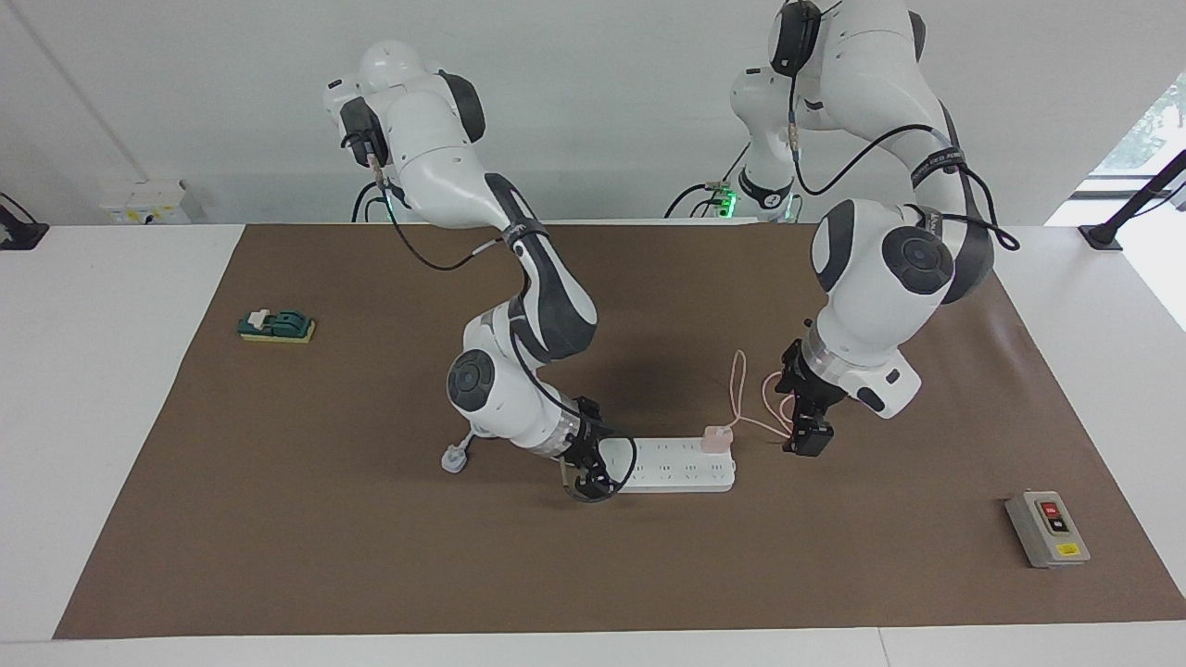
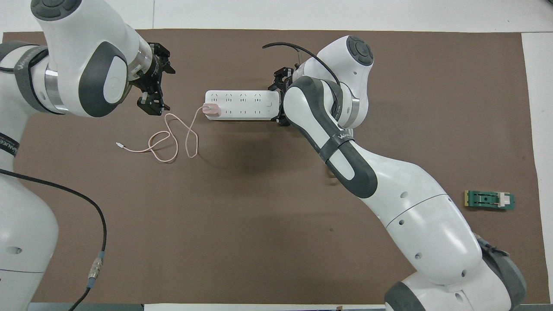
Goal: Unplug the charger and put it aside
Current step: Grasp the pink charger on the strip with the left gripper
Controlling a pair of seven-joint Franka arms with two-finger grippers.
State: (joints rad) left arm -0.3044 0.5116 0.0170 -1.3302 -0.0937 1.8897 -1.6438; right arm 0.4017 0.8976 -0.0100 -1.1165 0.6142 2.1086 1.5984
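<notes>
A brown mat (image 1: 371,556) was spread across the white table. The charger (image 1: 716,437) was seen plugged into the power strip (image 1: 676,468) at the end toward the left arm. The left gripper (image 1: 804,435) was held with fingers spread wide, empty, still well above the mat, short of the charger. The right gripper (image 1: 586,472) was placed around the strip's other end; whether it was clamped cannot be told.

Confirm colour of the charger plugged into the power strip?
Pale pink charger, matching cable; clearest in the overhead view.

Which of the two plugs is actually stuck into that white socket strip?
The pink charger sits in the power strip; the white plug lies loose on the mat.
</notes>
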